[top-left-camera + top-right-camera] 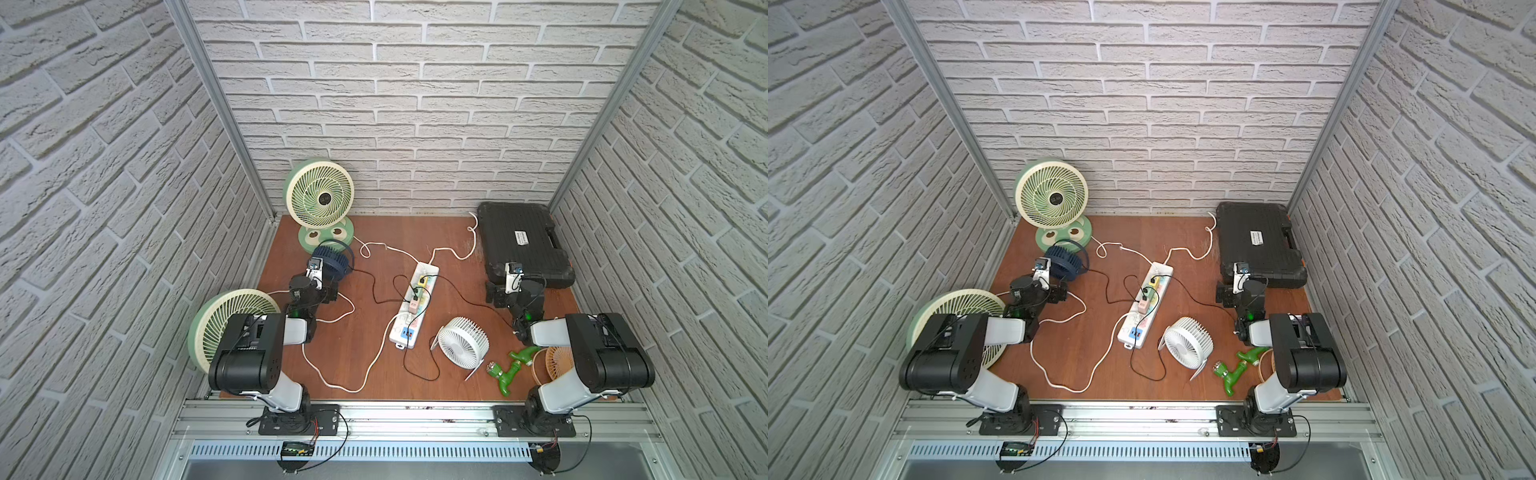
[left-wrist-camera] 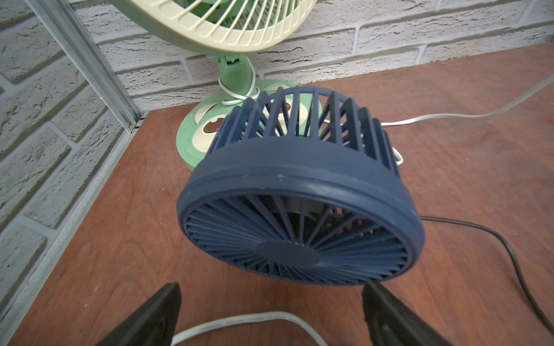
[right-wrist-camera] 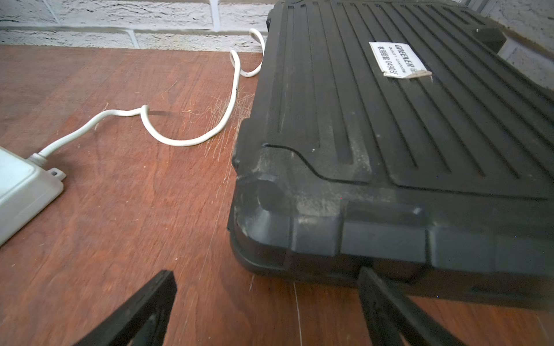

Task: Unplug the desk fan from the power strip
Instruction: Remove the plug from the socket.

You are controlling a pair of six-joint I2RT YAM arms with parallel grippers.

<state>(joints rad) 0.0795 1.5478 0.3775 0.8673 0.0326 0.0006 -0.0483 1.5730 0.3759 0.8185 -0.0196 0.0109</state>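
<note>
We see the power strip (image 1: 415, 309) mid-table, amid black and white cords (image 3: 183, 143). Our left gripper (image 2: 269, 302) gapes empty before a blue fan (image 2: 299, 194); our right gripper (image 3: 266, 299) gapes empty beside a black case (image 3: 404, 149). A white fan (image 1: 463, 343) lies near right. Brick walls (image 1: 415, 124) enclose the brown wooden table (image 1: 415, 232).

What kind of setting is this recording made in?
Probably a staged robot test cell, not a home: brick-pattern wall panels, aluminium frame posts, and a wooden tabletop crowded with fans.

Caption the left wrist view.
Open left gripper faces the blue fan; a white cable crosses the table beneath it.
</note>
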